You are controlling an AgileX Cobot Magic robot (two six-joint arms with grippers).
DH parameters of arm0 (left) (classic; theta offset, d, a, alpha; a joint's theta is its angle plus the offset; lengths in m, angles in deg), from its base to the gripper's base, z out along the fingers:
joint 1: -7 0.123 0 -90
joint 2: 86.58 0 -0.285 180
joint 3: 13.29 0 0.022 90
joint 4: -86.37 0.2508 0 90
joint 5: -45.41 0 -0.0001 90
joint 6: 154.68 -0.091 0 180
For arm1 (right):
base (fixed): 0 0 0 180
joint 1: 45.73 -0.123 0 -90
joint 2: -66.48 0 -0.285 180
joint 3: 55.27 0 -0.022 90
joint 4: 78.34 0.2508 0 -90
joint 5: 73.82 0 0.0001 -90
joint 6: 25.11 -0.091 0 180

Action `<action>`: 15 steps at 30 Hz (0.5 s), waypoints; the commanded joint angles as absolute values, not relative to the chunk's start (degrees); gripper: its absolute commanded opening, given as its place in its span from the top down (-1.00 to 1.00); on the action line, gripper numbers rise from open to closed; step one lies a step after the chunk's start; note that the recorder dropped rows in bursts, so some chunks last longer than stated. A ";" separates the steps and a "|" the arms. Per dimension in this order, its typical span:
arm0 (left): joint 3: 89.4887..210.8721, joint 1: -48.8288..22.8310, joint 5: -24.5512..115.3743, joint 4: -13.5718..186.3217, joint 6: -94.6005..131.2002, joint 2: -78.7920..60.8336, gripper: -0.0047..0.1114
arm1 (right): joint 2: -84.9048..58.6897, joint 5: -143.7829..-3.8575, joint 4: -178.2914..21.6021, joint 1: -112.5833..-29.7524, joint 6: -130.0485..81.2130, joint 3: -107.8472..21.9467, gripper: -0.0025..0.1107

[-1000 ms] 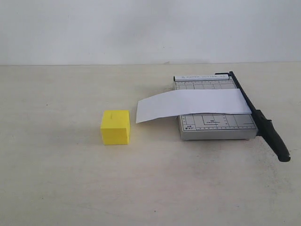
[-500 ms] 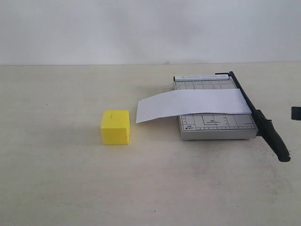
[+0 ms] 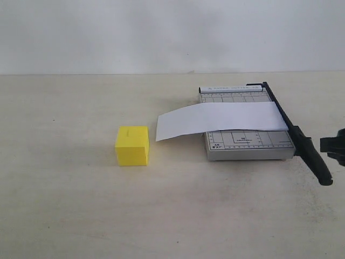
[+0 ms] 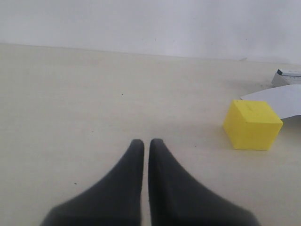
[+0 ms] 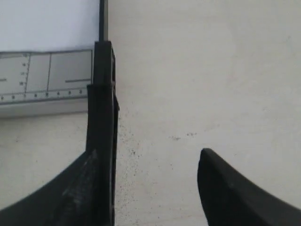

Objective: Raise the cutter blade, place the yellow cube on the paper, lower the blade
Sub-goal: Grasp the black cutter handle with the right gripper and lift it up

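The yellow cube (image 3: 132,145) rests on the table, left of the grey board (image 3: 245,141). The white paper (image 3: 221,118) lies across the board and overhangs it toward the cube. Along the board's right edge the cutter blade (image 3: 302,143) lies lowered, handle toward the front. My right gripper (image 3: 331,145) shows at the right edge, just beside the handle. In the right wrist view it (image 5: 149,153) is open, and the blade handle (image 5: 102,89) runs along one finger with bare table between the jaws. My left gripper (image 4: 146,141) is shut and empty, away from the cube (image 4: 252,125) and the paper (image 4: 277,100).
The beige table (image 3: 81,210) ends at a pale wall (image 3: 161,32) behind the board. Nothing else stands on it. The left gripper is outside the exterior view.
My right gripper has come into the exterior view from the right edge and moved left toward the blade handle. The cube, paper and blade have not moved.
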State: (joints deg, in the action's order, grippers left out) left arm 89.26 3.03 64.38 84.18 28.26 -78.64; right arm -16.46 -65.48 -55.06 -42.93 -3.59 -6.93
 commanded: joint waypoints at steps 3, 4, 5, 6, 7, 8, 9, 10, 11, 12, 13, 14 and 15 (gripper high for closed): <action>89.49 3.11 63.45 84.34 28.67 -78.79 0.84 | -22.10 -65.84 -54.59 -47.19 -0.43 -9.31 -0.09; 89.49 3.11 63.45 84.34 28.67 -78.79 0.84 | -22.56 -66.52 -54.59 -48.31 0.81 -9.30 -0.09; 89.49 3.11 63.45 84.34 28.67 -78.79 0.84 | -22.70 -67.57 -54.59 -49.35 1.76 -9.30 -0.09; 89.49 3.11 63.45 84.34 28.67 -78.79 0.84 | -23.05 -68.31 -54.59 -50.05 2.46 -9.30 -0.09; 89.49 3.11 63.45 84.34 28.67 -78.79 0.84 | -23.51 -69.29 -54.59 -50.66 3.00 -9.30 -0.09; 89.49 3.11 63.45 84.34 28.67 -78.79 0.84 | -24.23 -70.24 -54.70 -51.07 3.05 -9.30 -0.09; 89.49 3.11 63.45 84.34 28.67 -78.79 0.84 | -24.90 -70.65 -54.70 -51.07 3.05 -9.30 -0.09; 89.49 3.11 63.45 84.34 28.67 -78.79 0.84 | -25.94 -71.42 -54.70 -51.07 2.85 -9.30 -0.09; 89.49 3.11 63.45 84.34 28.67 -78.79 0.84 | -26.66 -71.70 -54.84 -50.94 2.52 -9.30 -0.09; 89.49 3.11 63.45 84.34 28.67 -78.79 0.84 | -27.50 -72.11 -54.85 -50.94 2.11 -9.30 -0.09; 89.49 3.11 63.45 84.34 28.67 -78.79 0.84 | -28.38 -72.53 -54.85 -50.94 1.75 -9.30 -0.09; 89.49 3.11 63.45 84.34 28.67 -78.79 0.84 | -29.20 -72.90 -54.85 -50.94 1.43 -9.30 -0.09; 89.49 3.11 63.45 84.34 28.67 -78.79 0.84 | -29.85 -72.90 -54.85 -50.94 0.68 -9.30 -0.09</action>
